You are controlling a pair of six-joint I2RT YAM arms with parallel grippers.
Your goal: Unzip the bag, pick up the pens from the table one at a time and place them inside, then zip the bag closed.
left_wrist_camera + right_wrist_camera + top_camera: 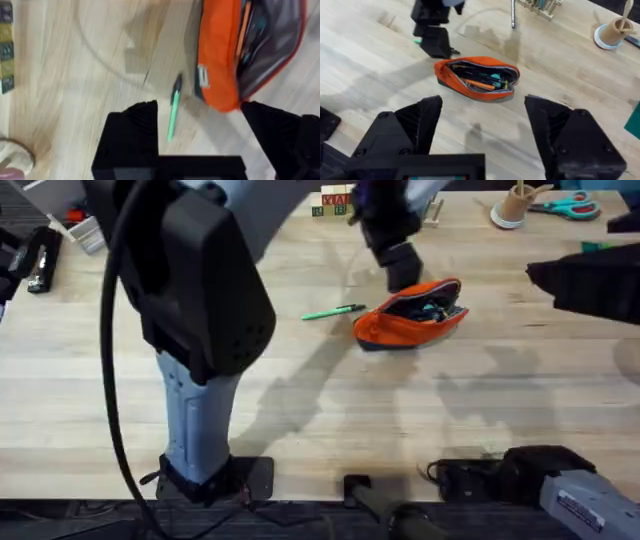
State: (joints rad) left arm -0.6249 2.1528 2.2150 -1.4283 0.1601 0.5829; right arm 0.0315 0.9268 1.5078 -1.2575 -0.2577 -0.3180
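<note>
The orange bag (410, 315) lies on the wooden table (300, 400) right of centre with its zipper open. The right wrist view looks into the bag (477, 77), where several pens lie. A thin green pen (333, 311) rests on the table just left of it. My left gripper (400, 265) hovers over the bag's far left end. It is open, and the green pen (173, 115) and the bag's end (220, 55) show between its fingers (135, 130). My right gripper (484, 102) is open and empty. It hangs to the right of the bag (560, 275).
Teal-handled scissors (575, 205) and a small paper cup (512, 210) sit at the far right. Lettered blocks (335, 202) stand at the far edge, with a wooden rack (540, 6) nearby. Black gear (40, 260) lies at the far left. The left arm's upper part (200, 300) looms over the left side.
</note>
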